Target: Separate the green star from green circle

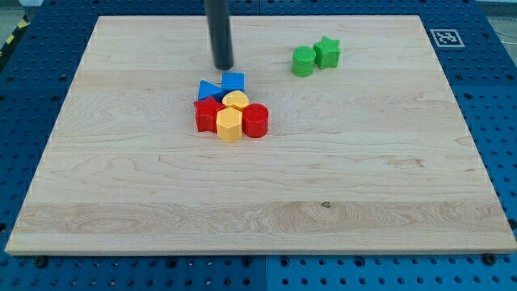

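Note:
The green star (328, 52) and the green circle (304, 61) sit touching each other near the view's top right of the wooden board (258, 186), the star to the right and slightly above the circle. My tip (224, 66) is at the end of the dark rod coming down from the view's top. It is well to the left of the green pair and just above a cluster of other blocks.
A tight cluster lies just below my tip: a blue triangle (209, 90), a blue cube (233, 82), a red star (208, 114), a yellow heart-like block (236, 100), a yellow hexagon (229, 125) and a red cylinder (255, 120).

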`<state>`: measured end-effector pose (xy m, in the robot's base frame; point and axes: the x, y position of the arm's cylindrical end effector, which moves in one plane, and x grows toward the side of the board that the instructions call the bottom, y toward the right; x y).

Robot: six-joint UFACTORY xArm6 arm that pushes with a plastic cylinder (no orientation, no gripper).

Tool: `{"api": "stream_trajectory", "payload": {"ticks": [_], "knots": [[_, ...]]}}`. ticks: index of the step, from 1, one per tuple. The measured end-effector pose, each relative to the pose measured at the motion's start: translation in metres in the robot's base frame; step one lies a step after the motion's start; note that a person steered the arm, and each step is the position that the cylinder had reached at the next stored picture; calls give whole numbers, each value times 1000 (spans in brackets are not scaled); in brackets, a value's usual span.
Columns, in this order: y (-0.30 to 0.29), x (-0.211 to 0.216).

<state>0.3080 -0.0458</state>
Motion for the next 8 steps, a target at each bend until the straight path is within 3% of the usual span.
{"api": "stream_trajectory", "payload": {"ticks": [2, 6, 8], "knots": [[83, -47], [101, 1], [176, -9]]}}
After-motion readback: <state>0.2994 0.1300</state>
